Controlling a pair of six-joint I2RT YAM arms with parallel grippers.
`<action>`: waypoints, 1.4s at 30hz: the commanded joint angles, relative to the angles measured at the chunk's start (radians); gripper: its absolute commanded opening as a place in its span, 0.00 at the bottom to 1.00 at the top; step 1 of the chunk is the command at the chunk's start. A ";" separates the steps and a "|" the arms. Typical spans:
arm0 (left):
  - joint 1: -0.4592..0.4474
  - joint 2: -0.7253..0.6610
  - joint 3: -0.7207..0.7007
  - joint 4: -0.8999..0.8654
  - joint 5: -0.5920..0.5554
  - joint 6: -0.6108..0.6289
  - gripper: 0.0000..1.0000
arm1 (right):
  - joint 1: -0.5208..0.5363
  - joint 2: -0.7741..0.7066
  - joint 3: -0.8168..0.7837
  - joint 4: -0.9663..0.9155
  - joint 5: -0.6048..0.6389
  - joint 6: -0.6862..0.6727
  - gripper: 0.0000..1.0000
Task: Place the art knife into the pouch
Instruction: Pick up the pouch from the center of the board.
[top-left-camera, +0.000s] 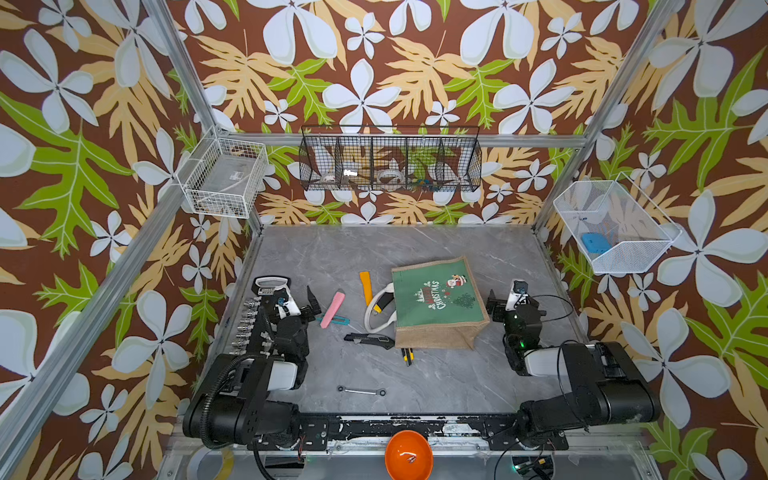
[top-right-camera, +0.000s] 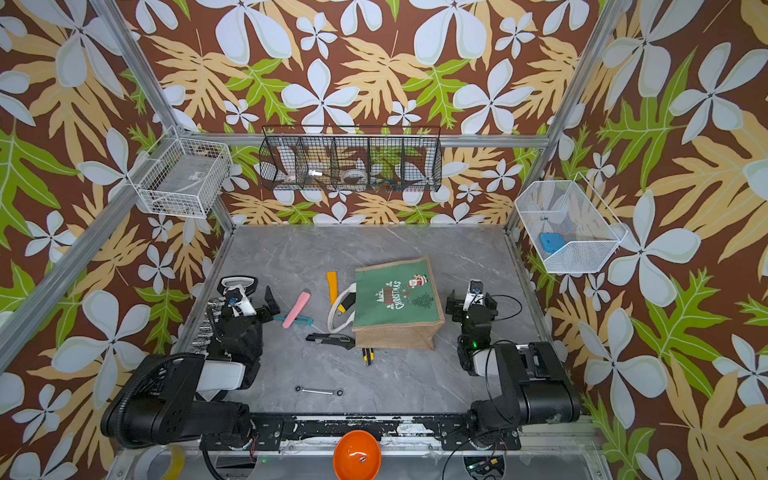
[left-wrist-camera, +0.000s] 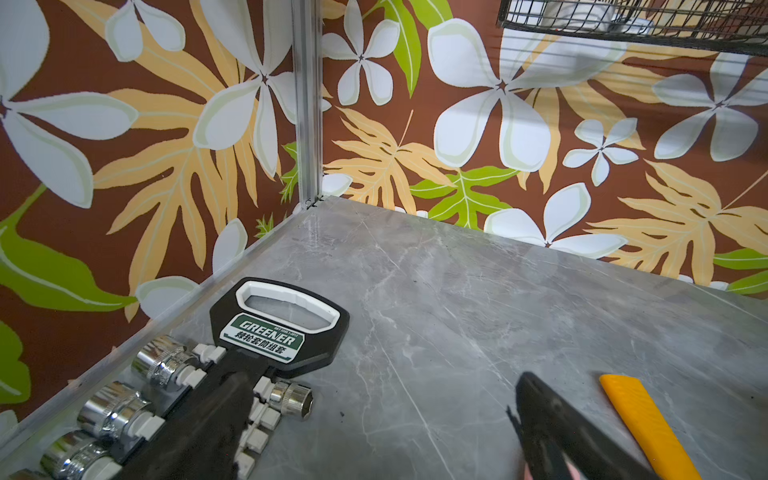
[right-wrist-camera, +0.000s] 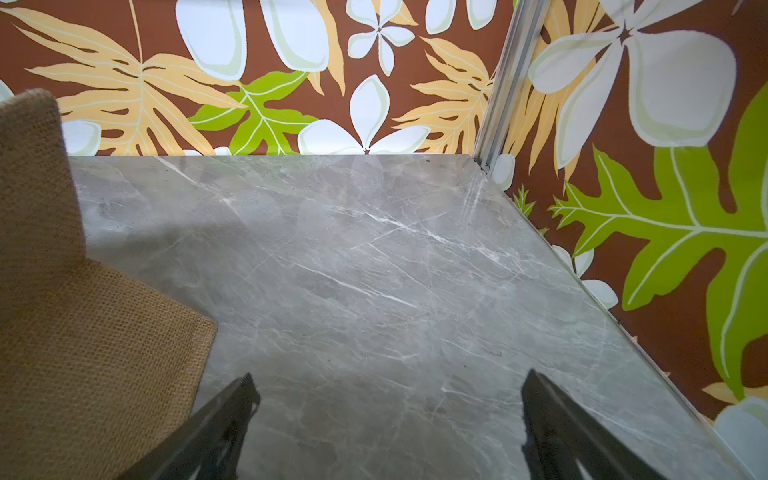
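1. Both top views: the pouch (top-left-camera: 436, 297) lies flat mid-table between left gripper (top-left-camera: 291, 305) and right gripper (top-left-camera: 505, 299); a pink cutter (top-left-camera: 332, 309), orange cutter (top-left-camera: 365, 286) and black cutter (top-left-camera: 370, 340) lie beside its handles. Which is the art knife, I cannot tell.
2. Left wrist: jaws spread, empty, by a socket rail (left-wrist-camera: 266, 332).
3. Right wrist: jaws spread, empty, pouch jute just beside.

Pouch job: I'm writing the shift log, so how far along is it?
Done: nothing. The pouch lies flat, and the pink knife, black knife and orange knife lie on the table outside it. In hand: nothing; left gripper and right gripper are open and empty. Left: the whole pick-up and insertion.
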 joint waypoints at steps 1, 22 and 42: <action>0.000 0.000 0.005 0.023 -0.006 0.003 1.00 | 0.000 -0.004 -0.001 0.020 0.013 0.007 1.00; 0.000 0.001 0.006 0.020 -0.004 0.003 1.00 | 0.002 -0.002 0.002 0.013 0.013 0.008 1.00; -0.034 -0.475 0.212 -0.748 -0.055 -0.294 1.00 | 0.122 -0.300 0.415 -0.824 0.078 0.130 0.99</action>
